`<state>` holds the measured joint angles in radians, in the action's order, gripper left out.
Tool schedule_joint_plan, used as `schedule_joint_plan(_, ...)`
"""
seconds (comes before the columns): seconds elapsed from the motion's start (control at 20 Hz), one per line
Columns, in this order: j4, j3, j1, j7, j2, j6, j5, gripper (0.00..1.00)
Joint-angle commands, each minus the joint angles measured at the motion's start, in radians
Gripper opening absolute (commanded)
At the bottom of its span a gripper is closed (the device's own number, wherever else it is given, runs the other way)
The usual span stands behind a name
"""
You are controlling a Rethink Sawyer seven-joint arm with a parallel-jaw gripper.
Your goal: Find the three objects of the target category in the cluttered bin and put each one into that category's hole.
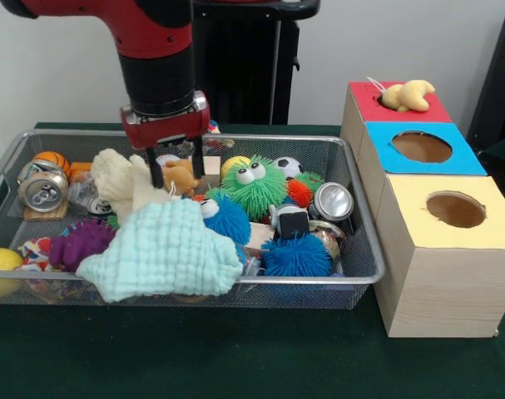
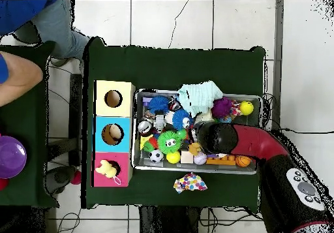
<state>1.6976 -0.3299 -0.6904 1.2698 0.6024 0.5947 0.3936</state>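
Note:
The wire mesh bin (image 1: 302, 281) is full of clutter. My gripper (image 1: 177, 166) is low over its back middle and open. Its fingers (image 1: 156, 170) stand on either side of a small orange-brown plush animal (image 1: 181, 176). A cream cloth lies just left of it. A pale yellow plush animal (image 1: 408, 96) lies on the red face (image 1: 431, 110) of the wooden box and covers most of the hole. It also shows in the overhead view (image 2: 106, 170). There the arm (image 2: 218, 138) hides my gripper above the bin (image 2: 196, 92).
The blue-faced hole (image 1: 421, 147) and the yellow-faced hole (image 1: 456, 209) are nearer the camera. The bin holds a mint cloth (image 1: 165, 249), green (image 1: 254, 184) and blue (image 1: 295, 253) puffer balls and cans (image 1: 42, 189). A person (image 2: 19, 61) stands beside the table. A patterned cloth (image 2: 189, 182) lies outside the bin.

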Motion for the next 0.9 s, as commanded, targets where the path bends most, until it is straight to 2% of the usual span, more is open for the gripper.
schedule_joint_plan(0.05,-0.139,0.086,0.038,-0.041,-0.065,0.098,0.159,1.0)
schedule_joint_plan(0.25,-0.13,0.127,0.064,0.004,-0.058,0.162,0.172,1.0)
schedule_joint_plan(0.4,-0.114,0.154,0.078,0.044,-0.058,0.208,0.149,1.0)
schedule_joint_plan(0.55,-0.084,0.147,0.064,0.092,-0.076,0.239,0.072,1.0)
schedule_joint_plan(0.9,-0.024,0.129,0.046,0.133,-0.043,0.352,-0.062,1.0)
